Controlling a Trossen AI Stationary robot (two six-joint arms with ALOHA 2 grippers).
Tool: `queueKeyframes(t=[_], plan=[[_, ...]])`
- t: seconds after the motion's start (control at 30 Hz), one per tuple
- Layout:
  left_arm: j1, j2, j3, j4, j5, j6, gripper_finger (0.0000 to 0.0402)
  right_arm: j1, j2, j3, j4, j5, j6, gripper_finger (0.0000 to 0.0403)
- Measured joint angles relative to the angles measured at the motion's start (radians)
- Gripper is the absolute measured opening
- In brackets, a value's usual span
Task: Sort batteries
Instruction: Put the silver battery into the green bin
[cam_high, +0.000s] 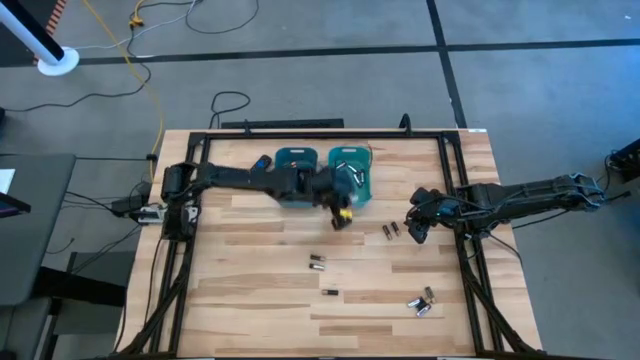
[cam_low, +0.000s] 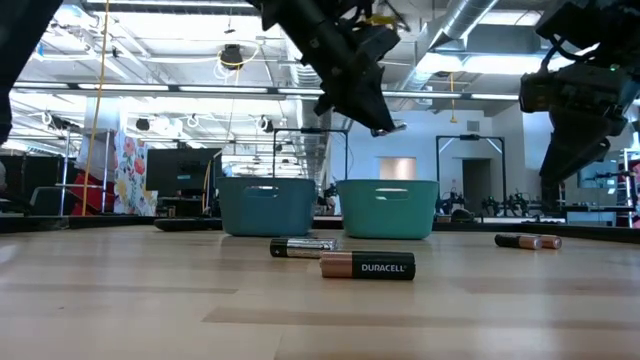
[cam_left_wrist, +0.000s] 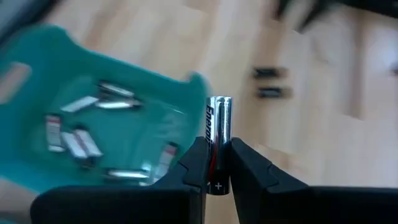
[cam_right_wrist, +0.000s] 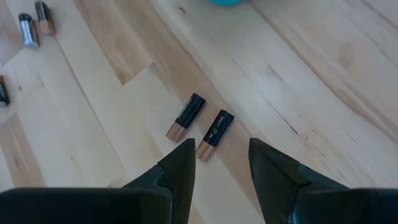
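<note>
Left wrist view: left pincer (cam_left_wrist: 217, 167) clamped on a silvery battery (cam_left_wrist: 219, 144), beside the right teal bin (cam_left_wrist: 37, 106).
Looks light, stiff and slick, so best pinched mid-barrel like here. Arm stretched across the tabletop (cam_high: 250, 290), raised. Right pincer (cam_right_wrist: 221, 163) spread, empty, hanging over two copper-ended cells (cam_right_wrist: 200, 126).

Two teal bins (cam_high: 322, 172) block the table's far middle; bare wood lies open between the scattered batteries (cam_high: 390, 231).
</note>
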Motion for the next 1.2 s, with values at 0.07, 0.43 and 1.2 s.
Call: queueKeyframes(t=[0.07, 0.43, 1.2], plan=[[0.041, 0.000, 0.021, -0.009, 0.005, 0.026, 0.0037, -0.001, 0.000, 0.000, 0.003, 0.006, 0.019, 0.0166], [0.167, 0.010, 0.034, 0.008, 0.060, 0.132, 0.0037, -0.049, 0.000, 0.000, 0.048, 0.015, 0.050, 0.0166], [0.215, 0.430, 0.444, -0.279, 0.111, 0.105, 0.0041, -0.133, 0.000, 0.000, 0.044, 0.016, 0.082, 0.0166]])
